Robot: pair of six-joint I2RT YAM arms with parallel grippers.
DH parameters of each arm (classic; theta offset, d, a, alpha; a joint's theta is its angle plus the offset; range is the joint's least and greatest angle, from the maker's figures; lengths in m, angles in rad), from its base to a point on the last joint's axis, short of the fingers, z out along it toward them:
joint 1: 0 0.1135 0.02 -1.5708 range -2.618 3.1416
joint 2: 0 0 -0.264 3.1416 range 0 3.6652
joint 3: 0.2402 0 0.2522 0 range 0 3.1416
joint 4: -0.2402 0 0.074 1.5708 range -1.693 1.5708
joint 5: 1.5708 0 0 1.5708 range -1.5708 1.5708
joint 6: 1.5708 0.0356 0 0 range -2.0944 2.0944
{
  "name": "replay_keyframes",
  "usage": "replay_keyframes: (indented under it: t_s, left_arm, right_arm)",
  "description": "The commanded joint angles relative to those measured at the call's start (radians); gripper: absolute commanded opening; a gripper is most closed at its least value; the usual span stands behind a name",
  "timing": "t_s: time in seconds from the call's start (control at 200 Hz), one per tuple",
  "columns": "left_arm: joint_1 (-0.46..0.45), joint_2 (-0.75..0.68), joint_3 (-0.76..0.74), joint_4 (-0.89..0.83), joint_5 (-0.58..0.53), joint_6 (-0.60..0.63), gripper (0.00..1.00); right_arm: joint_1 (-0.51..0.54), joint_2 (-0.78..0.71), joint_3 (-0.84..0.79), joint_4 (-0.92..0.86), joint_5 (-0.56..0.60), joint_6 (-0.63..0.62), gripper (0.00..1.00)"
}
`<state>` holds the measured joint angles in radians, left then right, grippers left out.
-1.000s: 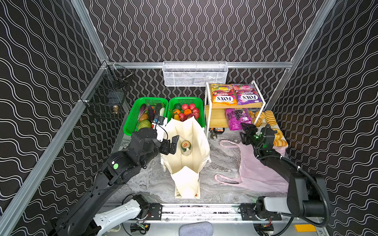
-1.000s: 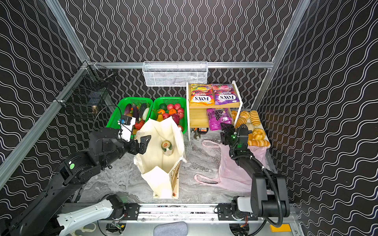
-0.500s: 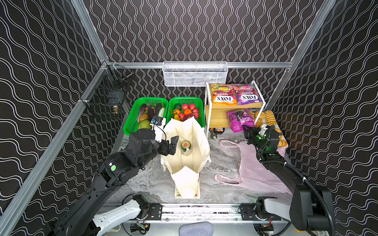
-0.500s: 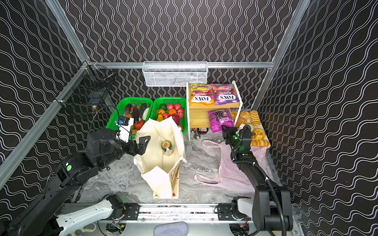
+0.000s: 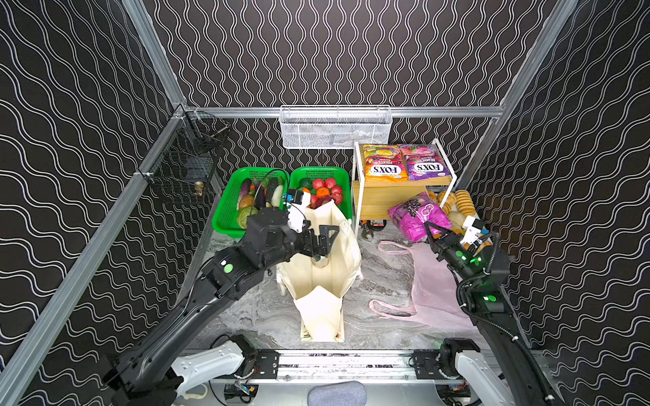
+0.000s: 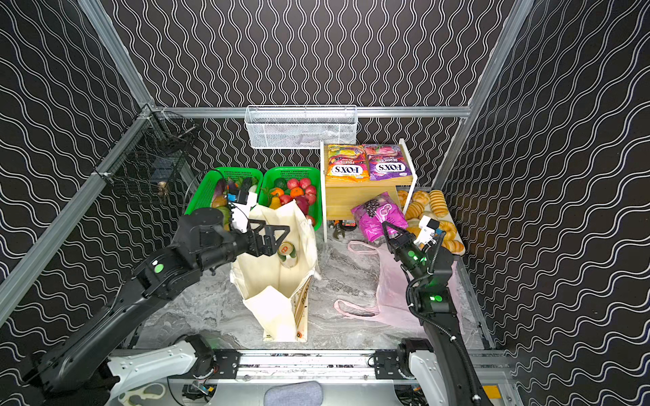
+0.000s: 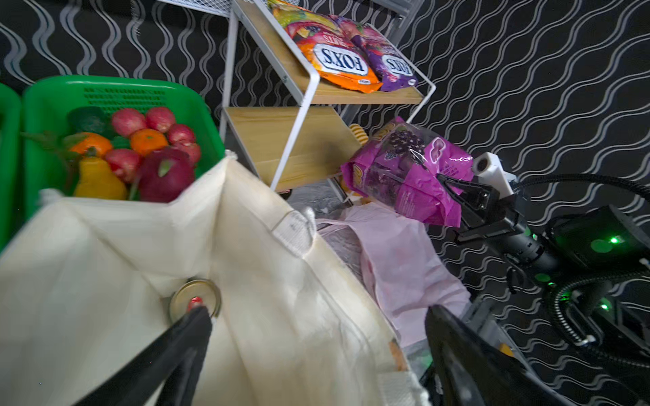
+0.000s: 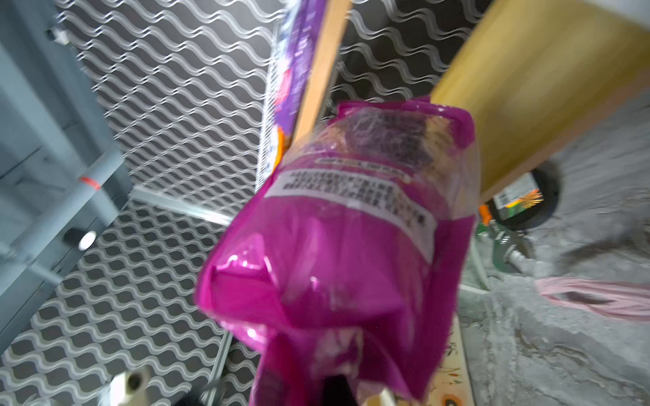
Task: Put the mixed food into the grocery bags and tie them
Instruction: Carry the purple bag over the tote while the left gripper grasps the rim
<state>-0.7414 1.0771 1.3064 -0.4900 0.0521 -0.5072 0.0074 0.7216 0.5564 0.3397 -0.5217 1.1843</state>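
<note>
My right gripper [image 5: 431, 229] is shut on a corner of the purple grape-print packet [image 5: 418, 215], which hangs in the air in front of the rack's lower shelf, above the flat pale-pink plastic bag [image 5: 433, 293]. In the right wrist view the packet [image 8: 351, 246] fills the middle of the picture. My left gripper [image 5: 324, 242] is open and empty over the mouth of the standing cream canvas tote [image 5: 325, 284], with a green drink can [image 6: 286, 251] inside. The orange FOX'S packet [image 5: 383, 165] lies on the top shelf. Dragon fruit [image 7: 165, 175], pear [image 7: 96, 179], apples and oranges sit in a green basket [image 7: 197, 105].
The white-framed wooden rack [image 5: 381, 202] stands at the back right, with a purple FOX'S berries packet [image 5: 424, 165] on top and bread rolls [image 5: 460, 202] beside it. A second green basket [image 5: 228, 211] holds vegetables. A white mesh basket [image 5: 334, 128] hangs on the back wall.
The right gripper shut on the grape-print packet and drew it off the lower shelf, forward and to the right. The left arm moved to the right over the tote and stays open.
</note>
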Motion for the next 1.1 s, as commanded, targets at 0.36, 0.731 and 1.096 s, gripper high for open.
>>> replay_keyframes:
  t_s: [0.36,0.731,1.096]
  left_arm:
    - [0.000,-0.019,0.025,-0.017,-0.064,-0.015,0.99]
    - [0.010,-0.066,0.093,-0.415,-0.559,0.058,0.99]
    - [0.341,-0.038,0.038,-0.502,-0.184,0.145,0.99]
  right_arm:
    - [0.037,0.028,0.324,-0.056,-0.443,-0.297,0.00]
    - [0.342,0.229,0.669,-0.516,-0.371,-0.593,0.00]
    - [0.673,0.562,0.969,-0.912,-0.035,-0.709,0.00]
